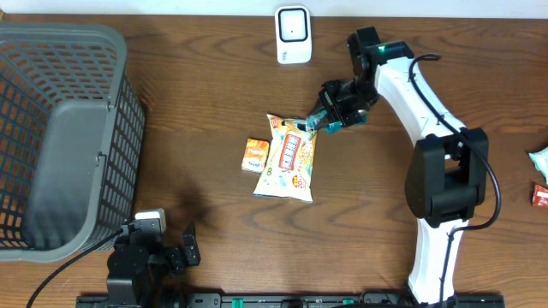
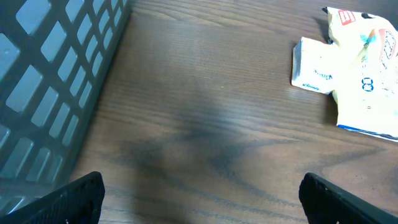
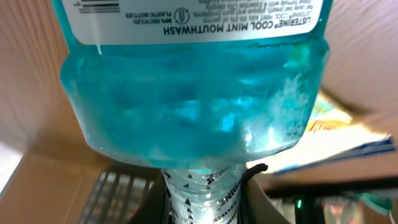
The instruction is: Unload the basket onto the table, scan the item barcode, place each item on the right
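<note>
My right gripper is shut on the clear cap and neck of a blue-green mouthwash bottle, holding it tilted over the top corner of a snack bag. The right wrist view is filled by the bottle and its white label. Part of a barcode shows at the label's top edge, and the right gripper closes on the ribbed cap. A white scanner stands at the table's back edge. My left gripper rests open near the front left, nothing between its fingers.
A grey mesh basket stands at the left, its wall close to my left gripper. A small orange box lies against the snack bag. A teal packet and a red packet sit at the right edge.
</note>
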